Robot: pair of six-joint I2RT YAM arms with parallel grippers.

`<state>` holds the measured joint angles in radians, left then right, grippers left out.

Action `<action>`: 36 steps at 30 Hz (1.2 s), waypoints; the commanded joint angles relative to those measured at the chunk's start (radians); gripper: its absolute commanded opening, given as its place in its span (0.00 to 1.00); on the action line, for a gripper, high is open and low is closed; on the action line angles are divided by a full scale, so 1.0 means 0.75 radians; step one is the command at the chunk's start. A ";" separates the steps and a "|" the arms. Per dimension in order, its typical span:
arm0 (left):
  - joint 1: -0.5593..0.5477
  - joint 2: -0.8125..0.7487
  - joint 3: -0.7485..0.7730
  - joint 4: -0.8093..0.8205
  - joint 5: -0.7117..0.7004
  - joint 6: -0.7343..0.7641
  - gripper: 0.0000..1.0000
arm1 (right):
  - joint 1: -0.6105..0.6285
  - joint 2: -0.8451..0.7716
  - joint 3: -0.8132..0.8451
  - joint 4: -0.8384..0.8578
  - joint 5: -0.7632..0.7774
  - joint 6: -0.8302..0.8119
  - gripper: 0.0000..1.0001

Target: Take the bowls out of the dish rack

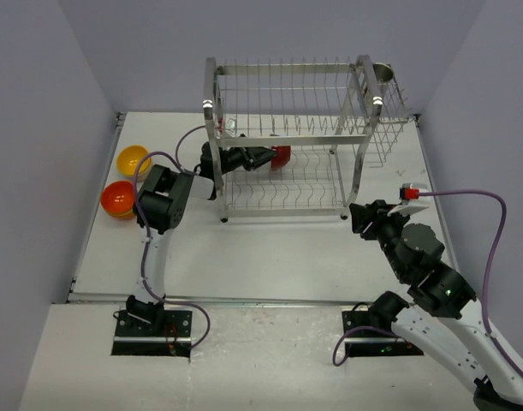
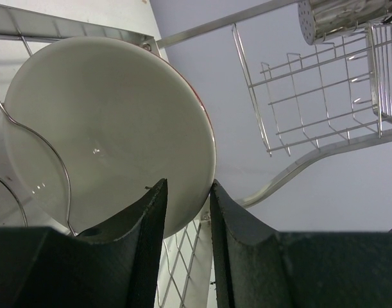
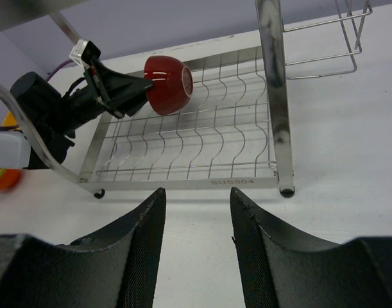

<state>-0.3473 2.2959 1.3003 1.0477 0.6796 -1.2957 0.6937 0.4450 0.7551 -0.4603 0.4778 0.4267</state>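
This is a robotics lab cell. In the top view a white table (image 1: 278,257) is boxed in by plain grey-lavender walls (image 1: 38,128) at the left, top and right of the frame. Two robot arms rise from the bottom edge, the left arm (image 1: 163,205) and the right arm (image 1: 432,291). Each is bolted to a black base plate (image 1: 150,332), and purple cables (image 1: 492,201) loop off them. The household things are a steel rack (image 1: 287,145) at upper centre, a red bowl (image 3: 168,83) inside its frame, and a yellow bowl (image 1: 133,158) and an orange bowl (image 1: 117,197) at the table's left edge.
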 commanded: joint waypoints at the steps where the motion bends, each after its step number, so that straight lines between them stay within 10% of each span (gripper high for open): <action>1: -0.026 -0.040 0.042 -0.063 -0.059 0.059 0.33 | 0.004 -0.004 -0.001 0.010 -0.015 0.012 0.47; 36: -0.058 0.042 0.138 -0.049 -0.055 0.075 0.00 | 0.006 -0.031 -0.013 0.002 -0.036 0.024 0.47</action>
<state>-0.3710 2.3058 1.3682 1.0241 0.6224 -1.2442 0.6937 0.4225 0.7456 -0.4606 0.4534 0.4339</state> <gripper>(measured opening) 0.104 0.463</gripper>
